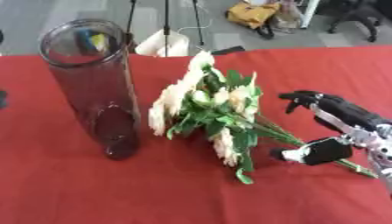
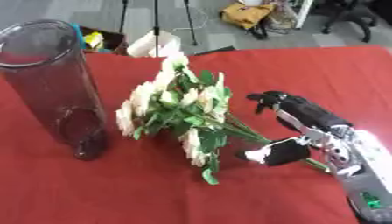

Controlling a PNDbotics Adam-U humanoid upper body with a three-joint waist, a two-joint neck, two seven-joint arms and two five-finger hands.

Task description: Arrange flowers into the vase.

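A tall clear glass vase (image 1: 92,87) stands upright on the left of the red tablecloth (image 1: 92,192), with nothing inside it. A bunch of cream flowers (image 1: 203,103) with green leaves lies on the cloth in the middle, heads toward the vase and stems (image 1: 281,134) running down to the right. My right hand (image 1: 346,117) comes in from the right and straddles the stems. Its fingers (image 1: 305,98) reach out above them and its thumb (image 1: 310,153) lies below, with a wide gap between. The hand is open. My left hand shows in neither view.
Past the table's far edge the floor holds tripod legs (image 1: 165,22), a white container (image 1: 165,43), a yellow bag (image 1: 251,13) and a dark chair (image 1: 356,15). Bare red cloth lies in front of the vase and flowers.
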